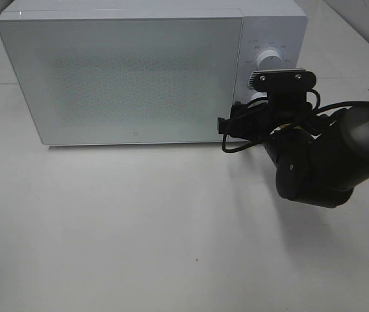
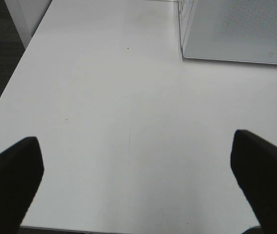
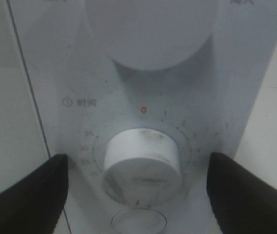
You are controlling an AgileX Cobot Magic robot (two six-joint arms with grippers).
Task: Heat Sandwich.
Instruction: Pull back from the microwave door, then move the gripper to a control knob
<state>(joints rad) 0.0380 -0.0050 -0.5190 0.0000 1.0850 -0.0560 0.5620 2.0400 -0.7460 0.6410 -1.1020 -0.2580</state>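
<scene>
Over the near side of the flat white desk: black left claw, spread wide, gripping nothing. Farther, at 3 o'clock: black right claw, wide too, fingers flanking the round white timer knob without touching. At 12 o'clock: boxy white microwave, frosted door shut. Sandwich out of sight; whereabouts impossible to tell.
</scene>
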